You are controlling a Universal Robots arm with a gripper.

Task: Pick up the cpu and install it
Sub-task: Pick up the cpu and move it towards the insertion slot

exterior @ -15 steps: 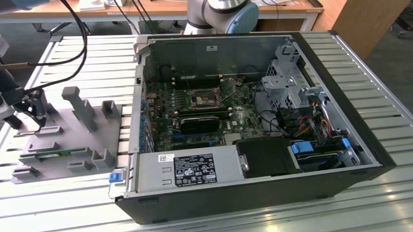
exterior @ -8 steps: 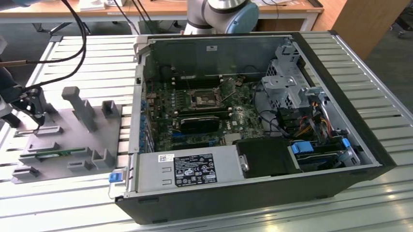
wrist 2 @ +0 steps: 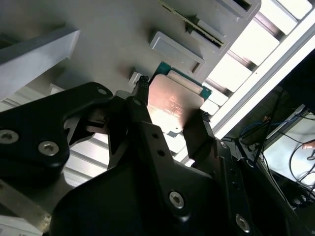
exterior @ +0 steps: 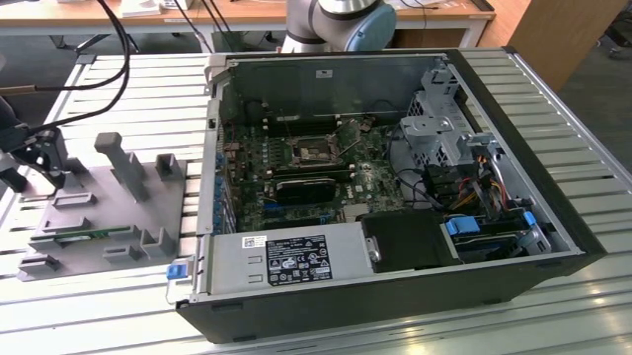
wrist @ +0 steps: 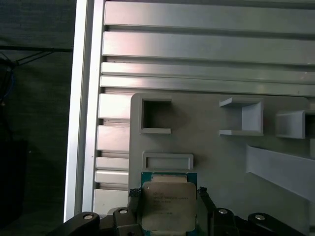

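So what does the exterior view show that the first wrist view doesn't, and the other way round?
Exterior view: the open black computer case with its dark motherboard, and the silver-and-blue robot arm behind it.
First wrist view: the cpu, a small square chip with a silver-grey metal top, seen close up, with the black hand closed on two opposite edges.
Shared: the grey plastic fixture plate with raised holders, lying on the slatted aluminium table.
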